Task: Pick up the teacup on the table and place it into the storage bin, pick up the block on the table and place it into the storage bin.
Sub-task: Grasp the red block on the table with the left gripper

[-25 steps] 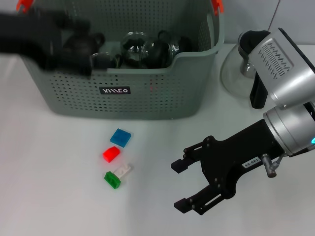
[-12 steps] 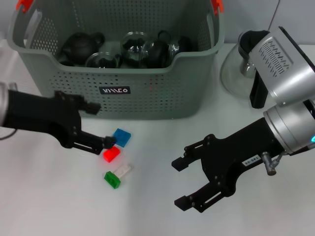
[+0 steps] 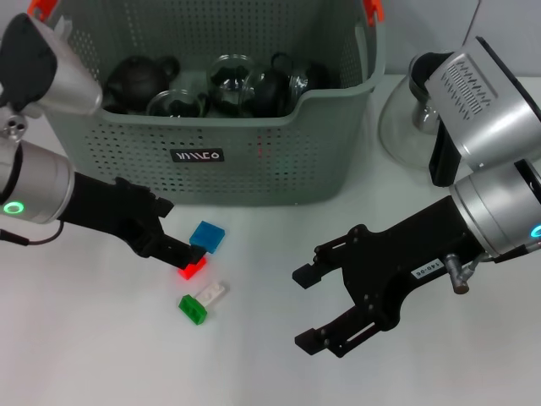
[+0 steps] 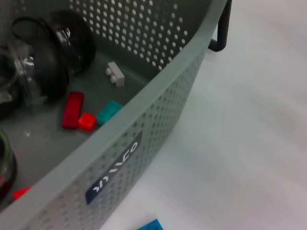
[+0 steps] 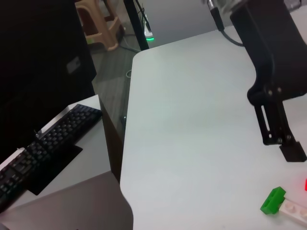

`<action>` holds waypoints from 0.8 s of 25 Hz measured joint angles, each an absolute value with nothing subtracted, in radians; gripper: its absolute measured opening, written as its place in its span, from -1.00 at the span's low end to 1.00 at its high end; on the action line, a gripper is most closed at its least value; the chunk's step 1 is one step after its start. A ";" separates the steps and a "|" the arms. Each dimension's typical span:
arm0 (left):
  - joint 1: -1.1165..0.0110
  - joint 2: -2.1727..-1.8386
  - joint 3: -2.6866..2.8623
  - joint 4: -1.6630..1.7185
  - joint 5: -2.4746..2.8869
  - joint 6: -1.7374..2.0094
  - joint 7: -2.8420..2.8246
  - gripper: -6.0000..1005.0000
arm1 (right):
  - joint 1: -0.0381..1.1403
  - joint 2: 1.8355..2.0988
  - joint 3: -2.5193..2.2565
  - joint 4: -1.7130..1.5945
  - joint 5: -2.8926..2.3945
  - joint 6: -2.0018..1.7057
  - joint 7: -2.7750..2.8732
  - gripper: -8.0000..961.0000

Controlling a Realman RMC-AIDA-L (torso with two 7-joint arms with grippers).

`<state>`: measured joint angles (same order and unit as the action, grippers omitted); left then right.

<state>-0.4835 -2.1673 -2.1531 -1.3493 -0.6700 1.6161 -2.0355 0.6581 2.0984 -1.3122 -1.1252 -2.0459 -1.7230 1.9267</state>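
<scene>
One red block seemingly below left gripper spread jaws | right gripper released

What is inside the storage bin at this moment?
The storage bin holds a dark teapot, glass teaware and, in the left wrist view, red, teal and white blocks. Its front wall hides whatever lies low behind it.

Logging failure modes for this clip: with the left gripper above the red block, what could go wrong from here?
1. The blue block lies right beside the red block, so the left gripper could knock it away.
2. The green block and white block sit just below, and a sliding red block could scatter them.
3. The storage bin wall rises close behind, so a low lift might clip it.
</scene>
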 joint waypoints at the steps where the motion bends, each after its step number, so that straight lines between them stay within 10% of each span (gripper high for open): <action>1: -0.486 -2.167 -2.149 -1.346 -0.669 1.616 -2.042 0.87 | 0.658 2.098 -1.312 -1.124 -2.046 -1.723 1.927 0.84; 20: -0.493 -2.171 -1.918 -1.351 -0.566 1.544 -2.194 0.85 | 0.654 2.089 -1.306 -1.120 -2.092 -1.725 1.910 0.84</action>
<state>-0.4927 -2.1705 -1.9183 -1.3511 -0.5659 1.5444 -2.1944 0.6545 2.0894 -1.3062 -1.1197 -2.0924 -1.7247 1.9102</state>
